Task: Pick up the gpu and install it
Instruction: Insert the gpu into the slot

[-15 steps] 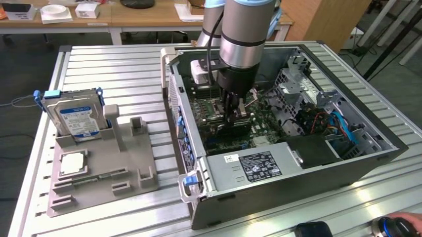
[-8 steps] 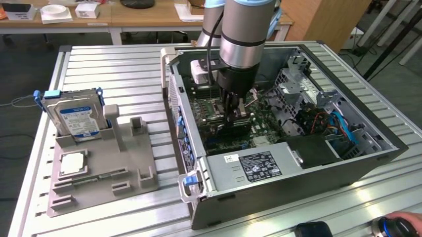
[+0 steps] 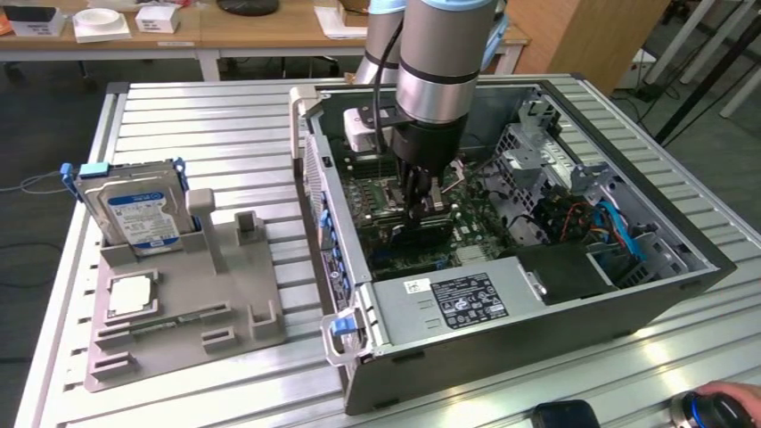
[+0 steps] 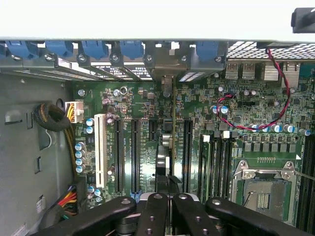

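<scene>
The gpu [image 4: 172, 132] is a thin dark card seen edge-on in the wrist view. It stands upright over the motherboard's row of black expansion slots [image 4: 134, 152], and its metal end [image 4: 166, 73] meets the case's rear wall. My gripper [image 4: 170, 191] is shut on the card's upper edge. In the exterior view my gripper [image 3: 423, 207] reaches straight down into the open computer case [image 3: 666, 267], with the black gpu [image 3: 419, 234] beneath it on the board. I cannot tell how deep the card sits in its slot.
A grey fixture tray [image 3: 238, 294] lies on the exterior view's left, with a silver hard drive [image 3: 134, 209] standing in it and a processor [image 3: 131, 294] lying flat. The power supply [image 3: 470, 299] fills the case's near end. A hand [image 3: 728, 397] shows at the lower right corner.
</scene>
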Motion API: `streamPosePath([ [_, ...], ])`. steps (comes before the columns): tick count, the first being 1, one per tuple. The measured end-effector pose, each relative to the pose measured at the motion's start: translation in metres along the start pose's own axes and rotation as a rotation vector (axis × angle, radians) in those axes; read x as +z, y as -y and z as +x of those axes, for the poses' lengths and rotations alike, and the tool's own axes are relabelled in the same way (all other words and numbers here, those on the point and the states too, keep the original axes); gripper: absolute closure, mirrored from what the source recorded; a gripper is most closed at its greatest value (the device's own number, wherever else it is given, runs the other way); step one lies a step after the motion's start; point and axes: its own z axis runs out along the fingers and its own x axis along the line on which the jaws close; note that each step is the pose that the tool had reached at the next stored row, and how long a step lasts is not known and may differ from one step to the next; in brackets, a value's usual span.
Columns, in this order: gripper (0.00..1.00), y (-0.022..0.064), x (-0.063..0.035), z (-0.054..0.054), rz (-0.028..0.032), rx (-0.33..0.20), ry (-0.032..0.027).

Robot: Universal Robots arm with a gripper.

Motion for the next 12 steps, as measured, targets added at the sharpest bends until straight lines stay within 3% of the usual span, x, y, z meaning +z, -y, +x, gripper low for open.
streamPosePath([
  [12,0.9,-0.0001,0.0019,0.0,0.0,0.0,0.0001],
])
